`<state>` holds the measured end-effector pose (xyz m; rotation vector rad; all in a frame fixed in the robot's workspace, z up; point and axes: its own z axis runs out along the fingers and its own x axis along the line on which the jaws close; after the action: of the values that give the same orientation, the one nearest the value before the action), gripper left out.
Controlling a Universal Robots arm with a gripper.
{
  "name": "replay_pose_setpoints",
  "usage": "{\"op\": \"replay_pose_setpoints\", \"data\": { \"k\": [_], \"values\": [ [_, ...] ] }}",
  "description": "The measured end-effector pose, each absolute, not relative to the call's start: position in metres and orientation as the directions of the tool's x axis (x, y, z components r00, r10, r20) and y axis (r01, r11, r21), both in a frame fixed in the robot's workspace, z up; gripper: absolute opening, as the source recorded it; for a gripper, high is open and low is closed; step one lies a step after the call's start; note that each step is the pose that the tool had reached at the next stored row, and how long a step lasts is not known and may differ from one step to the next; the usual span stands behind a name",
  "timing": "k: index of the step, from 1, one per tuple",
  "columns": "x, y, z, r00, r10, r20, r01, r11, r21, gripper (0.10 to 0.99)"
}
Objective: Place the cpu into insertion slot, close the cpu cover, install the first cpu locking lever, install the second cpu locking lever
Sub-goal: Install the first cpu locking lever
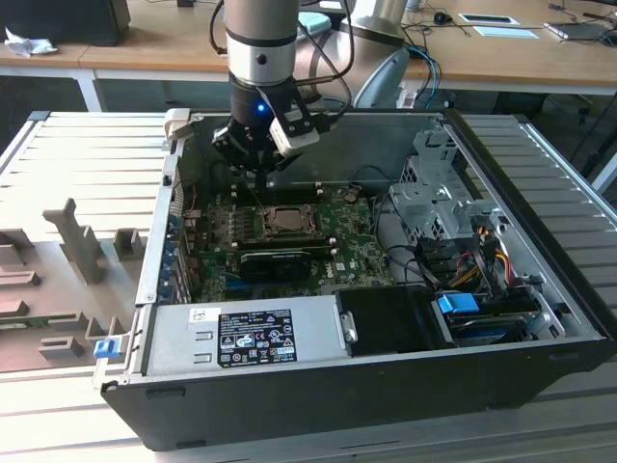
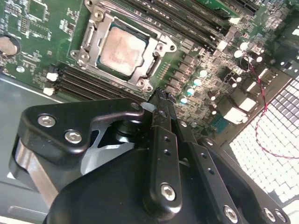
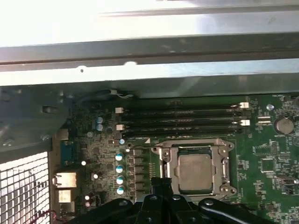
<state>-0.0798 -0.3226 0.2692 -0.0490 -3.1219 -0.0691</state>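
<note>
Cpu [image 2: 122, 50] sits in the slot [image 2: 105, 27], silvery top facing up, seen in both wrist views. Cover [image 2: 148, 72] is down over it: the silver frame lies flat around the chip, which shows through its square cut-out. In the first wrist view the same stack reads cpu [image 3: 195, 171] inside cover [image 3: 165, 154]. Whether the locking levers are latched, I can't tell.

My gripper [image 2: 161, 95] is clenched, fingers together with nothing between them. In the second wrist view the tip hangs just beside a corner of the cover, over the green board [image 2: 37, 28]; contact or not, I can't tell. In the first wrist view the fingertips [image 3: 161, 183] sit right at the cover's edge.

In the exterior view my gripper [image 1: 258, 177] hangs inside the open case [image 1: 289, 395], just above the socket area, cpu [image 1: 285, 219] on the near side of it, slightly to the right. Black card [image 1: 275, 262] lies across the board next to the socket. Memory sticks [image 3: 182, 122] run in parallel rows on the other side of the socket, between it and the case wall. Power supply [image 1: 241, 335] sits along the case's near wall. Drive cage [image 1: 434, 198] and cable bundle [image 1: 482, 253] are on the exterior view's right.
</note>
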Motion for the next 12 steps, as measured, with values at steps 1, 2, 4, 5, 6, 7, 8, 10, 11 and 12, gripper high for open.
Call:
{"op": "replay_pose_setpoints", "data": {
  "k": [1,2,4,5,6,7,8,10,11,12],
  "values": [
    [-0.082,-0.323,0.269,-0.999,0.029,0.019,0.03,0.999,0.044,0.106],
    [-0.085,-0.323,0.267,-0.999,0.026,0.019,0.027,0.999,0.045,0.106],
    [-0.088,-0.323,0.266,-1.0,0.023,0.019,0.023,0.999,0.047,0.106],
    [-0.09,-0.323,0.266,-1.0,0.02,0.019,0.021,0.999,0.047,0.106],
    [-0.092,-0.323,0.265,-1.0,0.018,0.019,0.019,0.999,0.048,0.106],
    [-0.095,-0.323,0.265,-1.0,0.015,0.018,0.016,0.999,0.048,0.106],
    [-0.096,-0.323,0.265,-1.0,0.014,0.01,0.015,0.999,0.048,0.106],
    [-0.096,-0.323,0.265,-1.0,0.011,-0.009,0.011,0.999,0.049,0.106],
    [-0.097,-0.323,0.264,-1.0,0.007,-0.015,0.006,0.999,0.051,0.106],
    [-0.098,-0.323,0.264,-1.0,0.0,-0.015,-0.001,0.999,0.054,0.106]
  ]
}}
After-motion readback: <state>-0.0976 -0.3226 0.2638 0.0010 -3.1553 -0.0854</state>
